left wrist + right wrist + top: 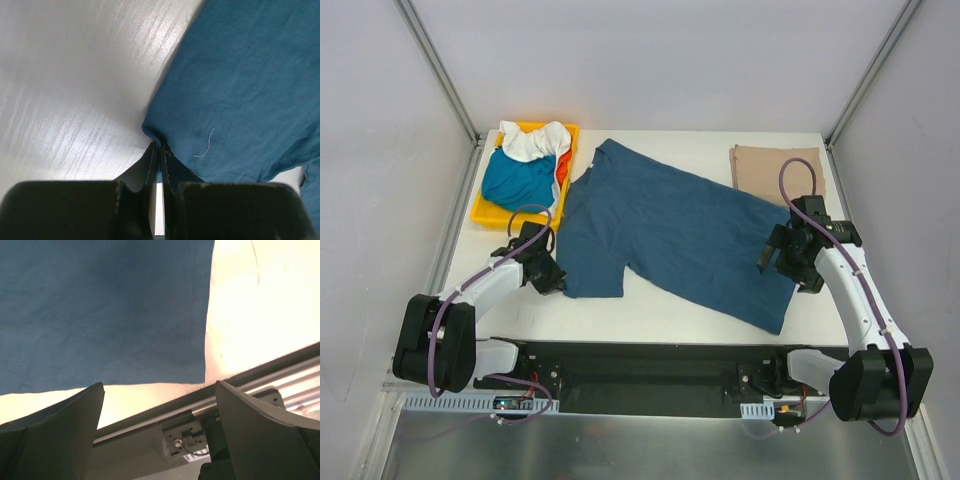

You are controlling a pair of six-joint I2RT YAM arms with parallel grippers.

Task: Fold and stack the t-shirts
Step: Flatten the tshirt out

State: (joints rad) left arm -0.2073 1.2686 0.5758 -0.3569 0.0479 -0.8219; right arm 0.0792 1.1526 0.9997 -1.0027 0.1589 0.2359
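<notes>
Pinching the sleeve edge of the navy t-shirt (680, 235), L gripper (552, 275) is clamped tight, just on the near side of the yellow tray (485, 212). Shirt lies spread flat on table (650, 305) right of tray, collar beside it. R gripper (772, 256), jaws wide w/ nothing held, is at the shirt's hem, far right of tray. Folded tan t-shirt (775, 165) also far right; teal t-shirt (518, 180) and white t-shirt (532, 140) piled in tray.

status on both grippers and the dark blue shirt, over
Left gripper shut on the dark blue shirt at its sleeve edge. Right gripper open over the hem side, gripping nothing. Shirt spread flat on the table, unfolded. Nothing in the way.
</notes>
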